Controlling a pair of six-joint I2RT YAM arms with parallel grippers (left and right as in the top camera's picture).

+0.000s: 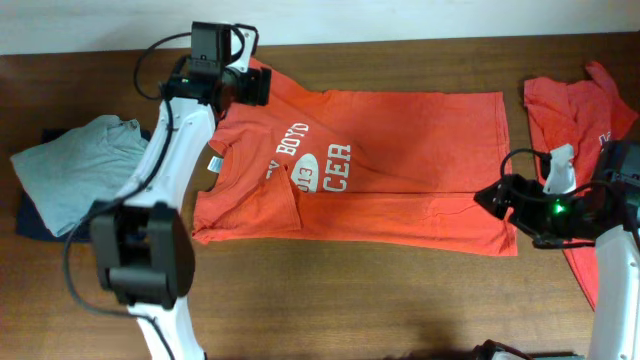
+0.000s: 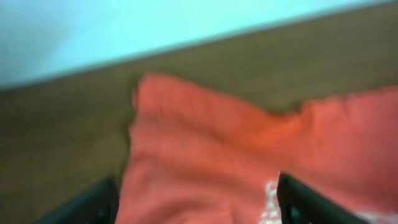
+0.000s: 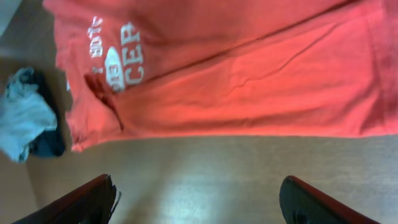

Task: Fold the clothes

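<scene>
An orange-red T-shirt (image 1: 400, 150) was seen laid sideways across a brown wooden surface (image 1: 350, 300), filling its middle. White chest lettering was partly shown, with a flap of cloth folded over it toward the collar end. The hem end was spread flat.

The left hand (image 1: 250, 87) was held at the far corner of the T-shirt's collar end, over a bunched sleeve. In the blurred left wrist view its fingers (image 2: 93, 205) were shown wide apart, released, with the T-shirt (image 2: 205, 137) under and beyond them and nothing gripped.

The right hand (image 1: 493, 197) was placed at the near corner of the T-shirt's hem end. In the right wrist view its fingers (image 3: 93, 199) were spread, released, over bare wood just beside the T-shirt's (image 3: 249, 81) near edge.

A second T-shirt (image 1: 570, 110) of the same colour was left crumpled beyond the hem end. Beyond the collar end, a grey garment (image 1: 75, 165) was heaped on a dark garment (image 1: 30, 225).
</scene>
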